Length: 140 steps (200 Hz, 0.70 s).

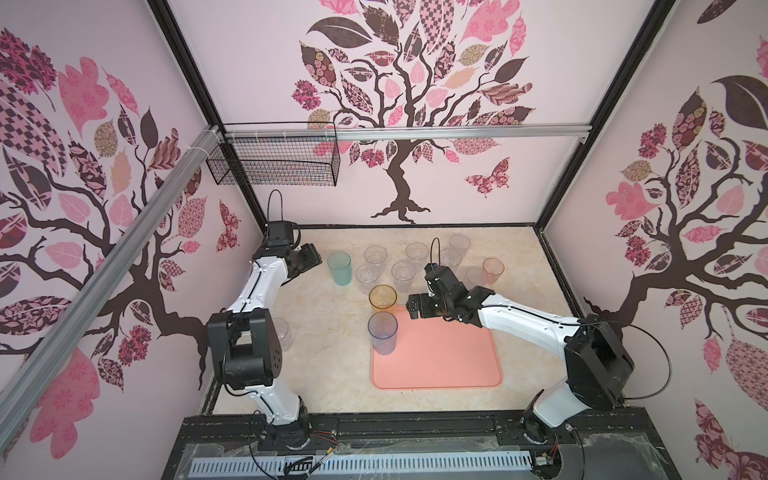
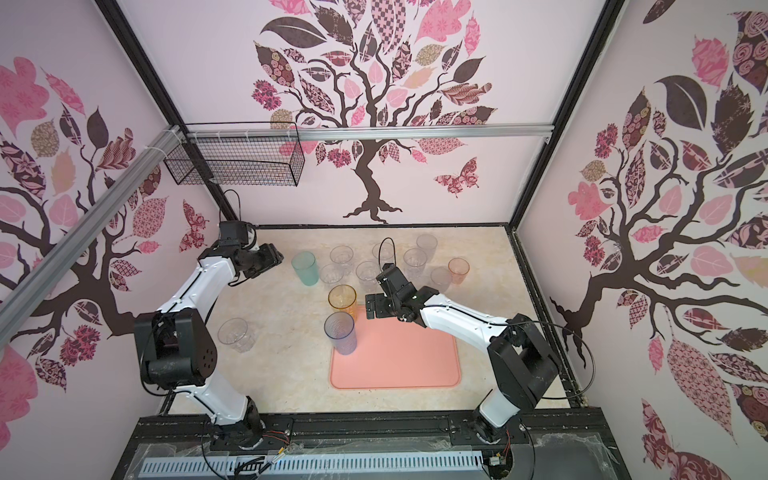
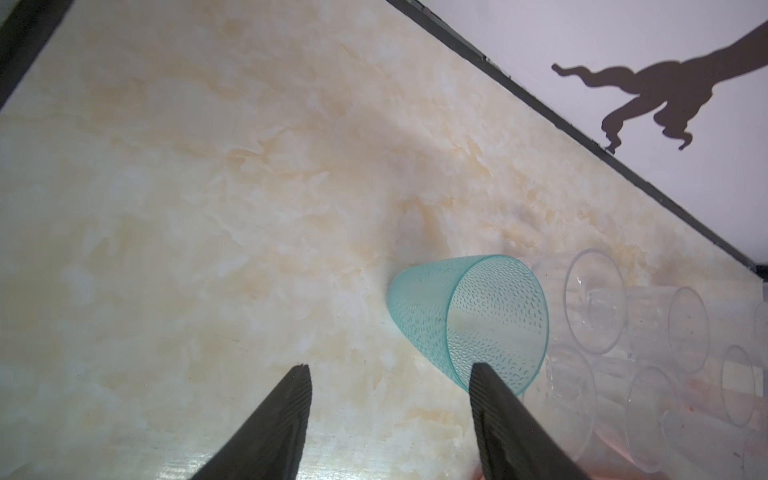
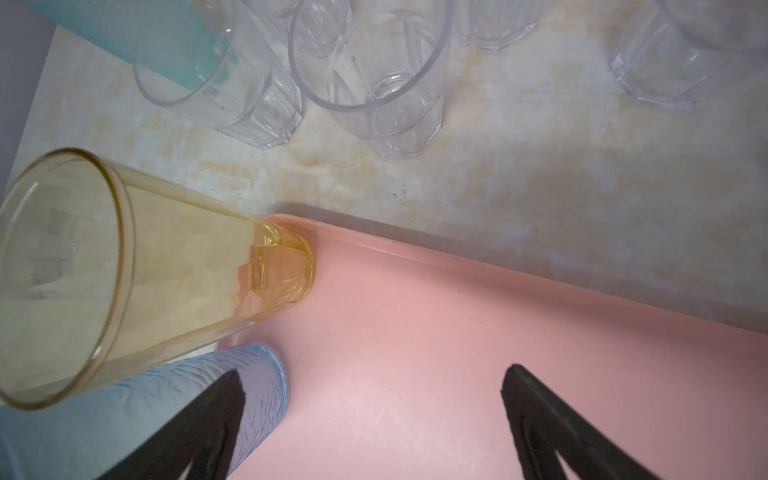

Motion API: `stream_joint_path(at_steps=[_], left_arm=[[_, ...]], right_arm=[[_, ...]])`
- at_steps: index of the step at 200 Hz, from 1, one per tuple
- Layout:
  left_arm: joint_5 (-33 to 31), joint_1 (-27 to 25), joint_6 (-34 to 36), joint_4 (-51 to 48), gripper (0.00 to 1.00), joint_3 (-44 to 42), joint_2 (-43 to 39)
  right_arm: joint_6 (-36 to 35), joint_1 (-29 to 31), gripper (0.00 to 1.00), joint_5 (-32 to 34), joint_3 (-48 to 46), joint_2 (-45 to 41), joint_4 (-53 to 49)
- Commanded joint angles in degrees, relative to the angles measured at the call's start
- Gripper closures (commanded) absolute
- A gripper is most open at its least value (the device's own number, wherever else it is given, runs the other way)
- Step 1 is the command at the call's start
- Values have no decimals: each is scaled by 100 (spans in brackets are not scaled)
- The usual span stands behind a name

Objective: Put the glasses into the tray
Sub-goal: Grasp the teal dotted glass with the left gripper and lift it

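The salmon-pink tray (image 1: pixel 449 357) (image 2: pixel 399 361) (image 4: pixel 415 332) lies front centre. Two glasses stand in its far left corner: an amber one (image 1: pixel 382 298) (image 2: pixel 342 298) (image 4: pixel 124 270) and a tall blue-grey one (image 1: pixel 382 332) (image 2: pixel 340 332) (image 4: pixel 145 399). Behind the tray stand a teal glass (image 1: pixel 339 268) (image 2: pixel 304 268) (image 3: pixel 469 320), several clear faceted glasses (image 1: pixel 375 254) (image 2: pixel 341 254) (image 4: pixel 374 83) and a pinkish-orange glass (image 1: pixel 493 270) (image 2: pixel 459 270). My left gripper (image 1: pixel 318 261) (image 3: pixel 390 368) is open beside the teal glass, nothing between its fingers. My right gripper (image 1: pixel 411 307) (image 2: pixel 370 308) (image 4: pixel 374 372) hangs open over the tray, just right of the amber glass.
A lone clear glass (image 2: pixel 236 334) stands front left, close to the left arm's elbow and partly hidden behind it in a top view (image 1: pixel 283 332). A black wire basket (image 1: pixel 274 162) hangs on the back rail, above the table. Black frame edges border the marbled table (image 1: pixel 332 374).
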Motion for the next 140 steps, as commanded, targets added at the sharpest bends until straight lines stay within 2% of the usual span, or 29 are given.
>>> stream_joint_path(at_steps=[1, 60, 140], left_arm=[[106, -150, 105, -179, 39, 434, 225], [-103, -447, 187, -280, 45, 511, 560], [-297, -534, 170, -208, 65, 562, 882]], right_arm=[[75, 14, 0, -14, -83, 113, -23], [-12, 5, 1, -42, -14, 186, -62], [-9, -2, 0, -187, 41, 363, -30]])
